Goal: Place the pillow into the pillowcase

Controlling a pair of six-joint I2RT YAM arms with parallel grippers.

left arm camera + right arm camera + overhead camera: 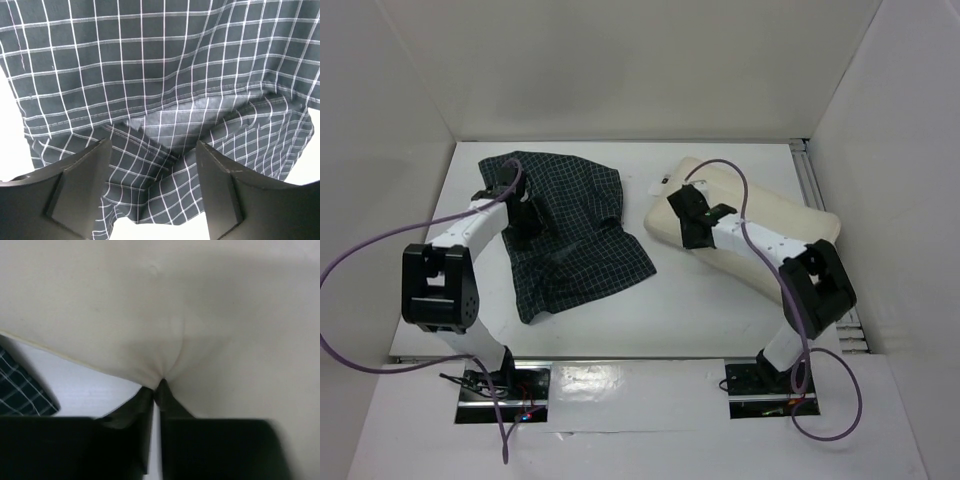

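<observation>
The dark checked pillowcase (pixel 570 235) lies rumpled on the left half of the table and fills the left wrist view (pixel 165 90), where its hem opening shows. My left gripper (pixel 525 222) is open just above it, its fingers (pixel 82 185) standing either side of a fold, holding nothing. The cream pillow (pixel 770 210) lies at the right back. My right gripper (pixel 688 228) is shut on the pillow's near left edge; the cream fabric (pixel 165 340) puckers into the closed tips (pixel 157 386).
White walls enclose the table on three sides. A metal rail (pixel 815 180) runs along the right edge. Purple cables (pixel 360 250) loop from both arms. A corner of the pillowcase (pixel 20 390) shows left of the right gripper.
</observation>
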